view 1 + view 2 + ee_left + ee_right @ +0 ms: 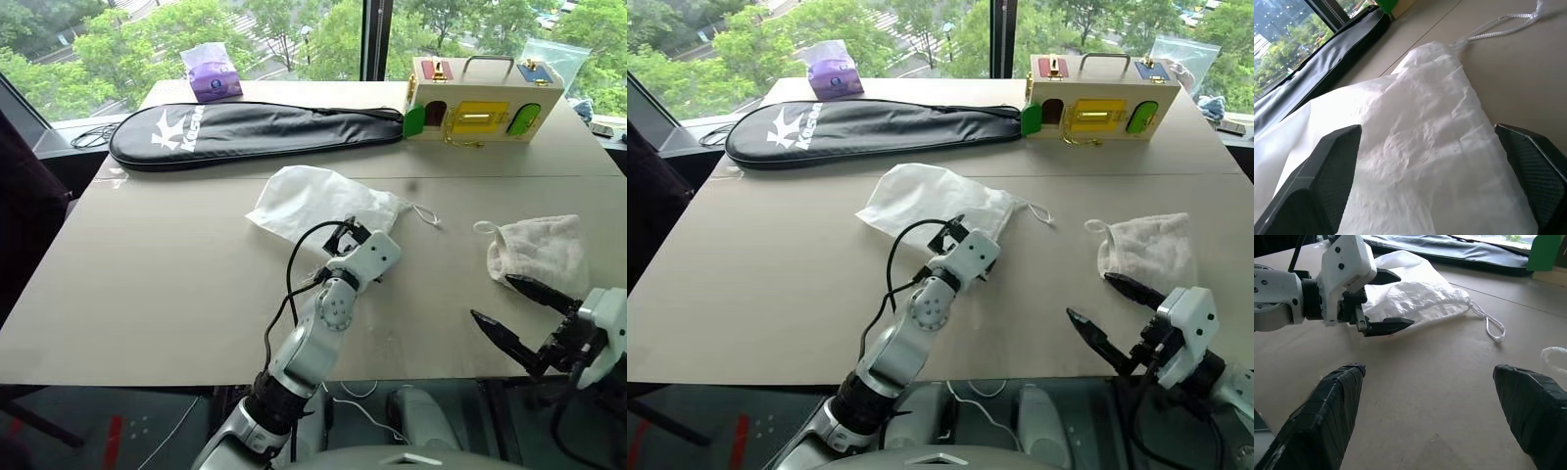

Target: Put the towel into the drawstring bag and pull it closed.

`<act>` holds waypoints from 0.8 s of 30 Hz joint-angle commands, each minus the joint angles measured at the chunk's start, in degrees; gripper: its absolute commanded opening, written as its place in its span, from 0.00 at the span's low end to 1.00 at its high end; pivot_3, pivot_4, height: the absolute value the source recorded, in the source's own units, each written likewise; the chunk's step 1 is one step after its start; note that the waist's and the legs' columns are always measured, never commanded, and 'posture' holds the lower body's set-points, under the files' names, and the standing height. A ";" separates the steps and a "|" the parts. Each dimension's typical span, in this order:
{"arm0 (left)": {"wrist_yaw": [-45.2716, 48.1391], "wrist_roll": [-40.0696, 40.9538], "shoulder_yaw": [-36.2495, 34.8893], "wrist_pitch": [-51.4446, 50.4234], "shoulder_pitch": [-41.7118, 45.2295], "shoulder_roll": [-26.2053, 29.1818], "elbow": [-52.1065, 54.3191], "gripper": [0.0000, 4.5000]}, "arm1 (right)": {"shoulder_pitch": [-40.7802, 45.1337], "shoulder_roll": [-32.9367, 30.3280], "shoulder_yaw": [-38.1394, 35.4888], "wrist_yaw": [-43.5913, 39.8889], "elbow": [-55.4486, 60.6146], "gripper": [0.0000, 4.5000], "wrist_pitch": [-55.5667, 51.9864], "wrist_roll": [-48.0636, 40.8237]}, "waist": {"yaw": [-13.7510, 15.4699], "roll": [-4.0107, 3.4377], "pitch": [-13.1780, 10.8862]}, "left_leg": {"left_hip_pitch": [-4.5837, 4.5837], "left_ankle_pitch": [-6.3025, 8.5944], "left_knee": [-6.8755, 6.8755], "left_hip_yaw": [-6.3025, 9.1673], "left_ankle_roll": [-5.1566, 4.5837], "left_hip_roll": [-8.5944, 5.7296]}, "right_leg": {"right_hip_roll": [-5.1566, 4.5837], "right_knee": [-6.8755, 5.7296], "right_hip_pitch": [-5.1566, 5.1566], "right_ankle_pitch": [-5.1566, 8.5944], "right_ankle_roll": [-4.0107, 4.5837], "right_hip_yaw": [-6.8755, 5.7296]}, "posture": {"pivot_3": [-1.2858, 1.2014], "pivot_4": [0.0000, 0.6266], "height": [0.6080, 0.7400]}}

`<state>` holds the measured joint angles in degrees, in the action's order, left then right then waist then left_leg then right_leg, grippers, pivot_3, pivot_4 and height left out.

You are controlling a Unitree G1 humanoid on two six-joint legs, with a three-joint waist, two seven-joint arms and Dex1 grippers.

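The white drawstring bag (318, 201) lies crumpled at the middle of the table, its mouth and thin cord (423, 215) turned to the right. My left gripper (1396, 301) is open at the bag's near edge. One finger is over the fabric and the other is low beside it, and the bag (1415, 161) lies between them. The fuzzy off-white towel (539, 250) lies on the table to the right. My right gripper (493, 299) is open and holds nothing. It hangs over the table's front edge, just short of the towel.
A long black racket cover (255, 132) lies across the back of the table. A wooden box with coloured doors (480, 98) stands at the back right. A purple tissue pack (211, 73) sits at the back left.
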<state>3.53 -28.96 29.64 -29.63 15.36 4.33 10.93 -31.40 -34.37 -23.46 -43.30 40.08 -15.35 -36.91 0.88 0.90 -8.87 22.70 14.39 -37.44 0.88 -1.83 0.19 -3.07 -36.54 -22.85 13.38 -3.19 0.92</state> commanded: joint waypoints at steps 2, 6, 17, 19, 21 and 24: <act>-2.92 -0.65 -1.26 6.40 -0.63 0.17 1.10 1.00 | -1.53 -0.03 -2.17 0.11 2.75 1.00 0.00 -0.99 | 0.06 0.00 0.00 | 0.03 0.00 0.00 0.06 0.00 0.00 | 0.00 0.00 0.00 0.00 0.01 -0.05 | 0.52 0.24 1.00; -4.66 -1.22 -2.25 8.67 -1.10 0.16 0.63 1.00 | -1.88 0.03 -2.37 0.15 2.58 1.00 0.12 -0.94 | 0.08 0.00 0.00 | 0.04 0.00 0.00 0.04 0.00 0.00 | -0.04 0.00 0.00 -0.01 0.02 -0.02 | 0.52 0.24 1.00; -5.93 -1.67 -4.76 12.45 -1.50 1.23 -0.55 1.00 | -1.07 1.58 -0.94 0.43 1.22 1.00 1.53 1.01 | 0.05 -0.01 0.01 | 0.03 0.00 -0.01 0.03 0.00 -0.01 | -0.02 -0.01 0.00 -0.02 0.01 -0.03 | 0.52 0.24 1.00; -4.62 -1.09 -5.09 13.04 -1.44 1.88 -0.89 1.00 | -0.90 1.95 -0.72 0.50 0.98 1.00 1.86 1.33 | 0.04 -0.01 0.01 | 0.03 0.00 -0.01 0.02 0.00 -0.01 | -0.02 0.00 0.00 -0.02 0.01 -0.04 | 0.52 0.24 1.00; -3.50 -0.50 -5.23 13.53 -1.37 2.17 -1.13 1.00 | -0.68 2.19 -0.62 0.53 0.85 1.00 1.97 1.50 | 0.05 -0.01 0.01 | 0.03 0.00 -0.01 0.03 0.00 -0.01 | -0.02 -0.01 0.00 -0.02 0.01 -0.04 | 0.52 0.24 1.00; -0.87 2.27 -6.23 13.19 -1.77 1.56 -1.09 0.88 | -0.15 2.56 -0.22 0.65 0.52 1.00 2.14 2.03 | 0.04 -0.01 0.01 | 0.03 0.00 -0.01 0.01 0.00 -0.02 | -0.03 -0.01 0.00 -0.02 0.01 -0.03 | 0.52 0.24 1.00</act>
<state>1.47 -28.03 24.01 -17.36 13.29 6.57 8.64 -31.76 -32.12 -23.29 -42.86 39.87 -14.65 -34.70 0.92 0.88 -8.86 22.73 14.39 -37.46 0.88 -1.83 0.17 -3.10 -36.55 -22.86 13.36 -3.17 0.89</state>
